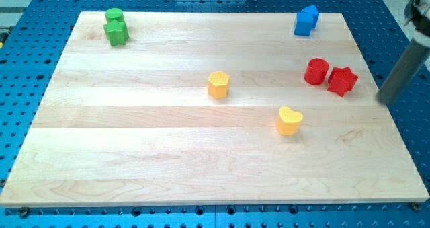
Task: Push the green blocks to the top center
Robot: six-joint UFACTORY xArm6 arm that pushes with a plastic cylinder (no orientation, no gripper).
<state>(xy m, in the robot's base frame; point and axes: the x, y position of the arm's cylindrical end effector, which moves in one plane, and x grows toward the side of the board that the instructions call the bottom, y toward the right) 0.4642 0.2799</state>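
Two green blocks sit touching at the board's top left: a green cylinder (114, 15) and, just below it, a green star-shaped block (117, 32). My tip (385, 100) is at the board's right edge, far from the green blocks and a little to the right of the red star-shaped block (342, 80).
A red cylinder (316, 71) sits just left of the red star. A blue block (306, 20) is at the top right. A yellow hexagonal block (218, 84) is near the middle, and a yellow heart-shaped block (289, 120) lies below and right of it. The wooden board (134, 154) rests on a blue perforated table.
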